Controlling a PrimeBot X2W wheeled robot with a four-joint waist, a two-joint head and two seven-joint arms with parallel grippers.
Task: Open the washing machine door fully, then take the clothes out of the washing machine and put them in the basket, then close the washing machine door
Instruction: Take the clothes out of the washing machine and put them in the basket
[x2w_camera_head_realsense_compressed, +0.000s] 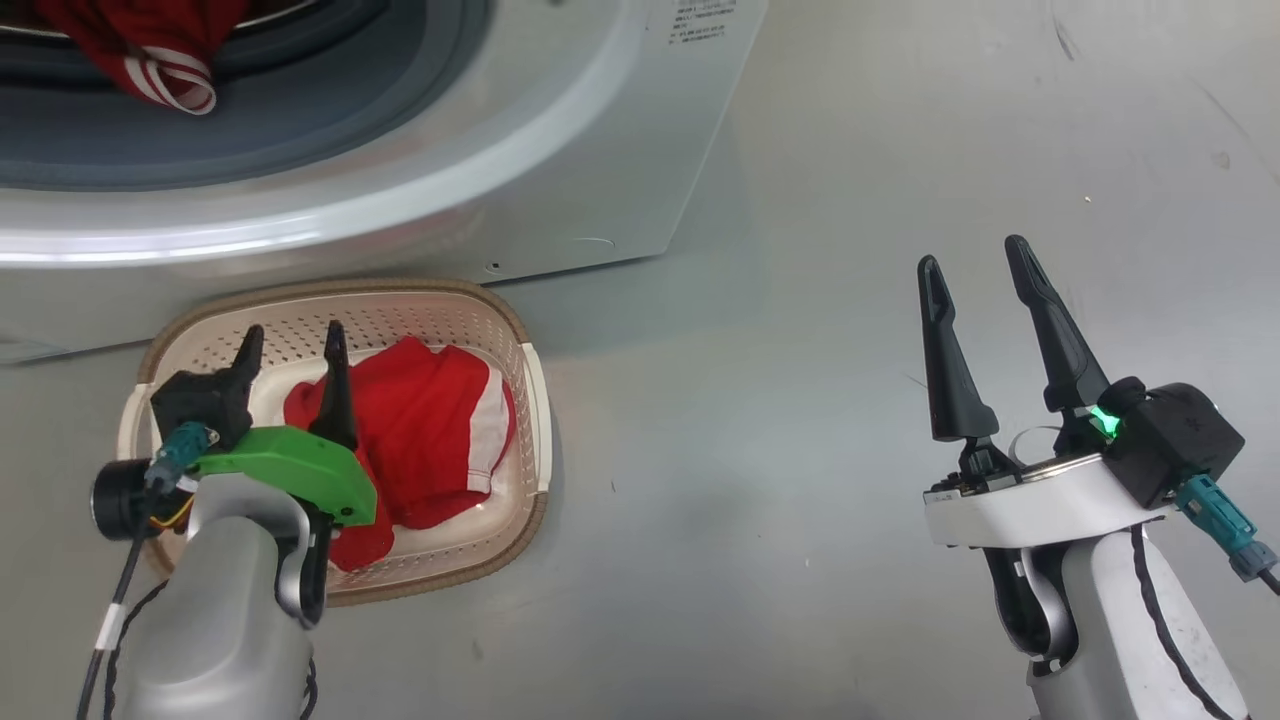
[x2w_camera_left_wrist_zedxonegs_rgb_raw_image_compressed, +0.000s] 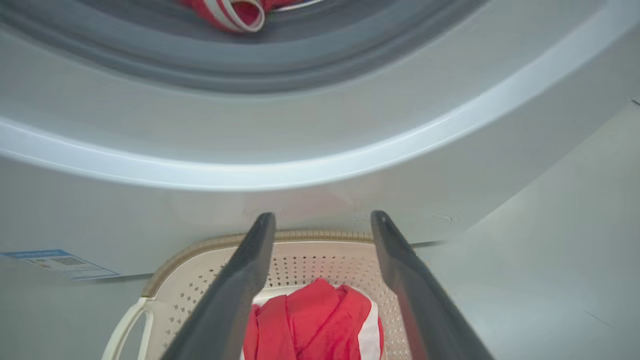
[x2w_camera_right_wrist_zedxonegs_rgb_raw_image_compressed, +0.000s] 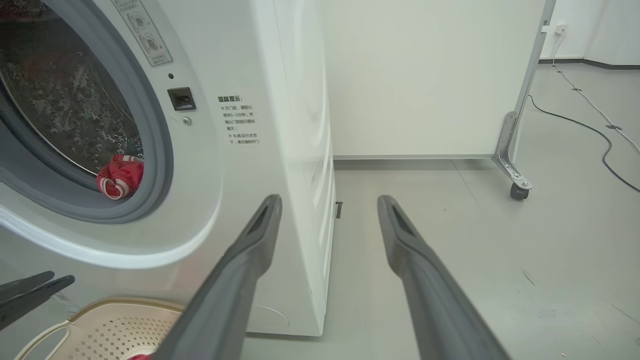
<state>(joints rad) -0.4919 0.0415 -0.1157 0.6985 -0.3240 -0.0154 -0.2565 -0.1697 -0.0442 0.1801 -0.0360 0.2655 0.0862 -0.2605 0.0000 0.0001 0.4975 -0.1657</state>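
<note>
The white washing machine (x2w_camera_head_realsense_compressed: 560, 130) has its grey-gasketed port uncovered; its door is out of view. Red clothes with white stripes (x2w_camera_head_realsense_compressed: 165, 60) rest on the gasket inside the port, also seen in the right wrist view (x2w_camera_right_wrist_zedxonegs_rgb_raw_image_compressed: 120, 176). The cream basket (x2w_camera_head_realsense_compressed: 500, 320) stands on the floor against the machine's front, with a red and white garment (x2w_camera_head_realsense_compressed: 420, 430) lying loose in it. My left gripper (x2w_camera_head_realsense_compressed: 292, 335) hovers open over the basket, its fingers apart above the garment (x2w_camera_left_wrist_zedxonegs_rgb_raw_image_compressed: 310, 325) and holding nothing. My right gripper (x2w_camera_head_realsense_compressed: 974, 255) stands open over bare floor to the right, off the machine's corner.
A white partition panel on a castor (x2w_camera_right_wrist_zedxonegs_rgb_raw_image_compressed: 515, 175) stands behind the machine's right side. A cable (x2w_camera_right_wrist_zedxonegs_rgb_raw_image_compressed: 590, 125) runs across the grey floor at the far right. A blue label (x2w_camera_left_wrist_zedxonegs_rgb_raw_image_compressed: 60, 262) sits low on the machine's front.
</note>
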